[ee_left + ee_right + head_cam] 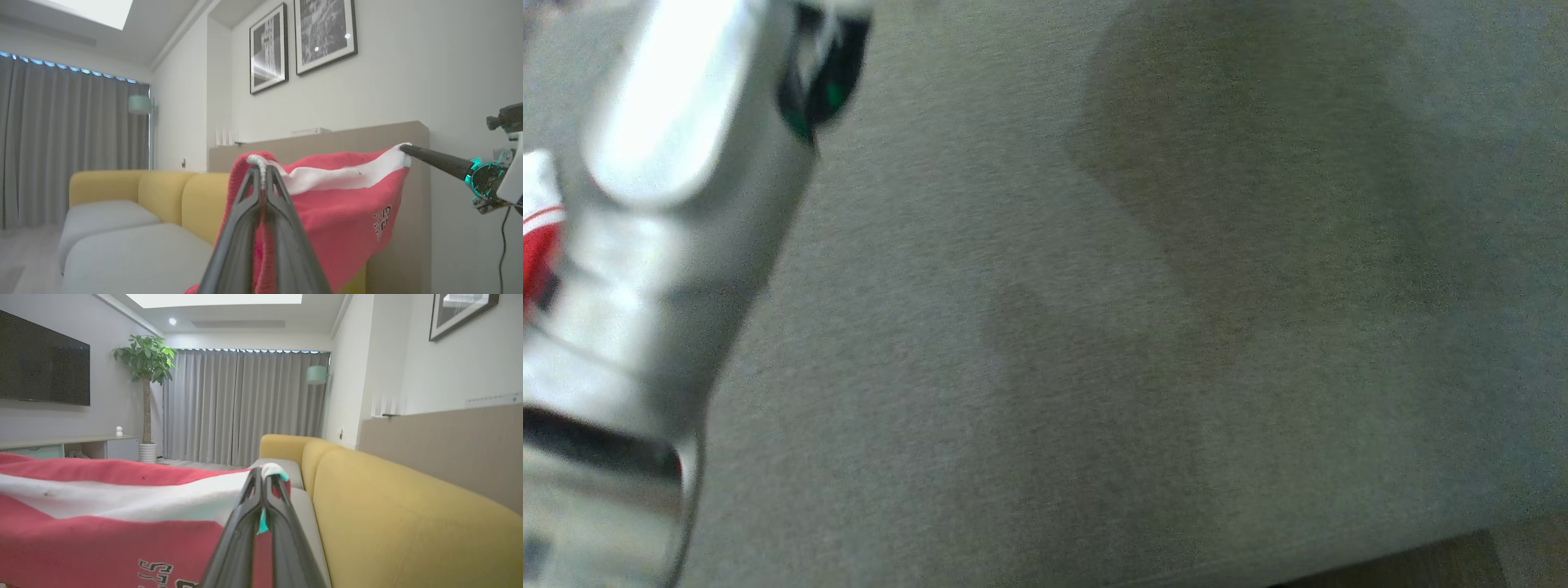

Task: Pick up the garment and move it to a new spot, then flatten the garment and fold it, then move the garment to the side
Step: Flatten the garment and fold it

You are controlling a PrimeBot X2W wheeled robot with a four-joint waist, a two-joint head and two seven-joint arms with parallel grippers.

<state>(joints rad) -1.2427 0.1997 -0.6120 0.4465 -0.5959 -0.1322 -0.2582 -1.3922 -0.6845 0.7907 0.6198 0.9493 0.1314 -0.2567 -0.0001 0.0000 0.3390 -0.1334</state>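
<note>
The garment (335, 204) is a red top with a white band and dark lettering, and it hangs stretched in the air between my two grippers. In the left wrist view my left gripper (261, 165) is shut on its red ribbed edge. My right gripper (406, 150) reaches in from the right and pinches the white corner. The right wrist view shows the right gripper (265, 475) shut on that corner, with the garment (102, 539) spreading away to the left. In the blurred head view a pale forearm (670, 245) covers the left side, with a sliver of garment (539, 237) beside it.
Below lies a sofa with grey seat cushions (122, 245) and yellow backs (388, 518). Behind it run a wooden ledge (327, 139) and a wall with framed pictures (325, 32). Grey curtains (245, 404), a potted plant (145, 359) and a television (41, 363) stand farther off.
</note>
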